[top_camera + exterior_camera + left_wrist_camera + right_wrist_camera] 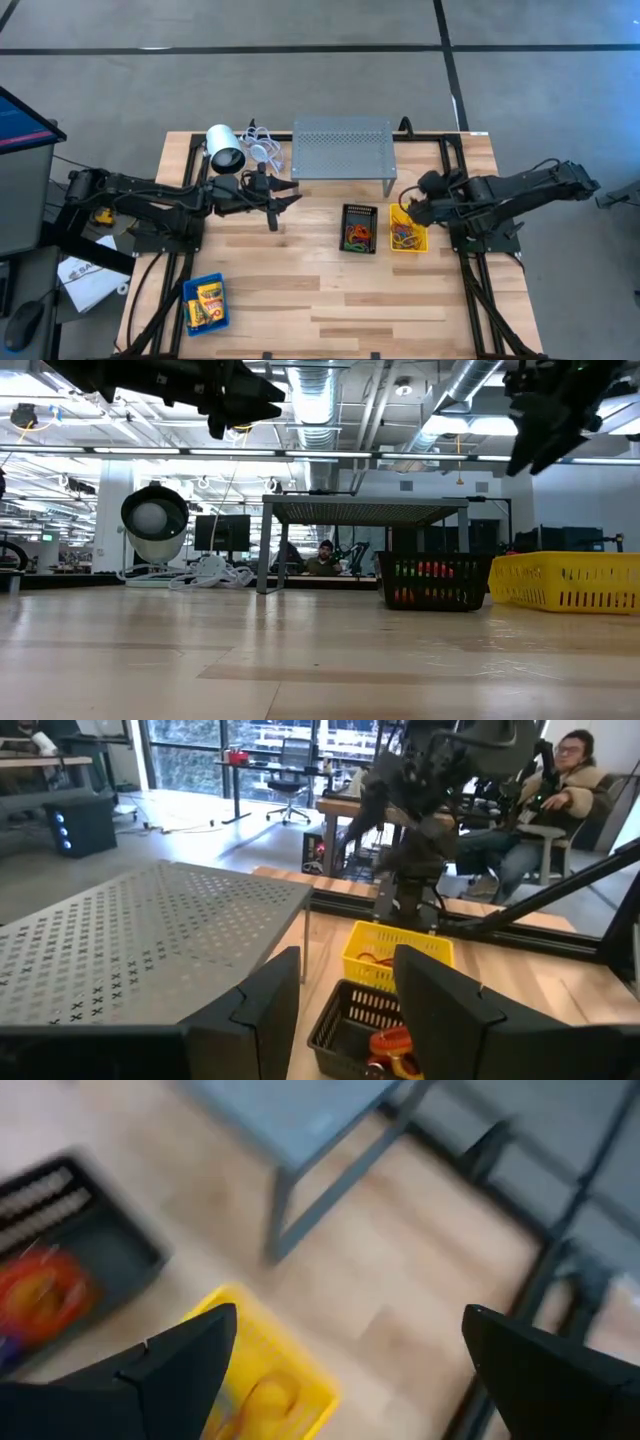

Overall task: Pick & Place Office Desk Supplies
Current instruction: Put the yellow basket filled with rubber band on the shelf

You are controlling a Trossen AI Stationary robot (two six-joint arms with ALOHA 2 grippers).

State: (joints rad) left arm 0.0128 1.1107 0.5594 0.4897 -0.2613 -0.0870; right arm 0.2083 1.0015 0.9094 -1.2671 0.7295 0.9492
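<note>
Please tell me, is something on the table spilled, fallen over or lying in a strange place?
No, the white cylinder is a lamp standing on its base near the grey stand, its cable loose beside it. Black bin, yellow bin and blue bin sit upright, with nothing spilled.

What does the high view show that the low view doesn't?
Only the high view: the blue bin holding crayon boxes at the table's near left corner, and the black bin's rubber bands seen from above.
Only the low view: a person seated in the room beyond the table.
Both: the black bin, the yellow bin, the grey perforated stand, the white cylinder, the left gripper and the open right gripper, both raised off the table.
</note>
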